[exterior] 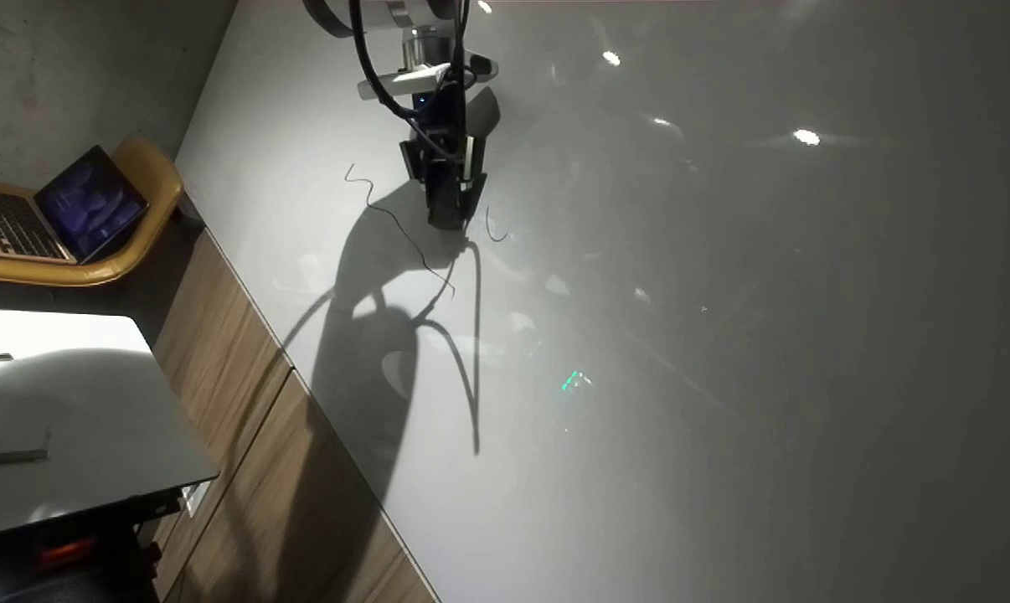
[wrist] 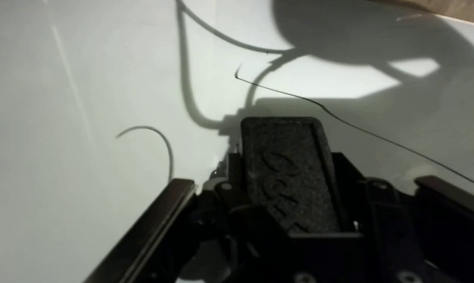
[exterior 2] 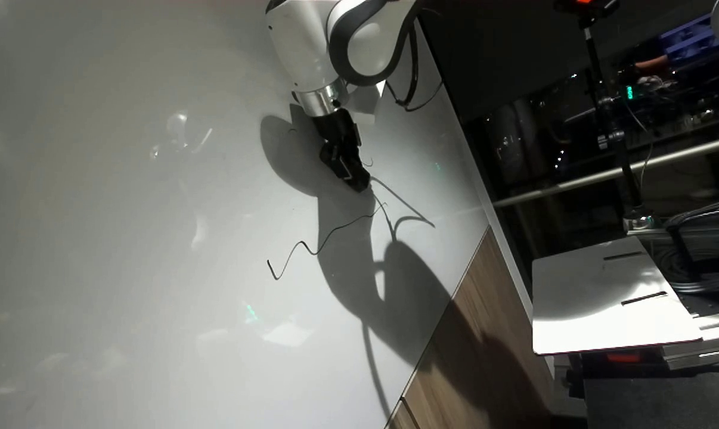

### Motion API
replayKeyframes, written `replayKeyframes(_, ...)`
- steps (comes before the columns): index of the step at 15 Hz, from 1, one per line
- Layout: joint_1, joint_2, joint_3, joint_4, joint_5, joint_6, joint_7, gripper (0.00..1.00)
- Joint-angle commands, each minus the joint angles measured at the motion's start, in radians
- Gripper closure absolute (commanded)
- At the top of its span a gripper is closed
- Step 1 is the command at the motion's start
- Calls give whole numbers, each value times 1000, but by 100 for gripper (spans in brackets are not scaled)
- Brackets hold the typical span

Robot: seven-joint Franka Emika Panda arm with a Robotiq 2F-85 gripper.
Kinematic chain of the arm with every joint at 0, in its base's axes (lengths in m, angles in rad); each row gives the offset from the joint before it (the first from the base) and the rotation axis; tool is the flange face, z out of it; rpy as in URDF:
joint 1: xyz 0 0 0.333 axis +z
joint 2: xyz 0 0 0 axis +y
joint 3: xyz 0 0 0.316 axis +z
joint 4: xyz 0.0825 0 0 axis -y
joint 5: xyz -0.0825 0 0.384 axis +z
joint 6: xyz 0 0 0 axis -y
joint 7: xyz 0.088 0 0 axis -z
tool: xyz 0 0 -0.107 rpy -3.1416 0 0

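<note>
A dark grey, round-cornered block [wrist: 282,137] with raised marks on its face, like an eraser, is between the fingers of my gripper [wrist: 286,167] in the wrist view. Both fingers press against its sides. In both exterior views the gripper [exterior: 445,180] [exterior 2: 343,158] points down at a glossy white surface [exterior: 639,502], the block's end toward it; contact I cannot tell. A long wavy dark line [exterior: 396,221] [exterior 2: 303,242] [wrist: 355,126] runs on the surface beside the block. A short curved line [wrist: 168,145] lies on the block's other side.
Wooden panels [exterior: 220,327] border the white surface along its edge. Beyond stand a yellow chair [exterior: 149,193] with a laptop [exterior: 90,205] on it and a light-topped table [exterior 2: 610,298]. Cables [exterior 2: 693,262] and a dark stand [exterior 2: 616,137] are farther off. The arm's shadow crosses the surface.
</note>
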Motion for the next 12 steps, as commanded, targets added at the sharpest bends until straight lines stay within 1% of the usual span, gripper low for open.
replayKeyframes(1,39,90,29,128,10,0,-16,68)
replayKeyframes(6,95,116,63,186,2,-55,-13,68)
replayKeyframes(10,136,108,80,287,-9,-156,-40,68)
replayKeyframes(12,145,104,79,338,-24,-203,-62,68)
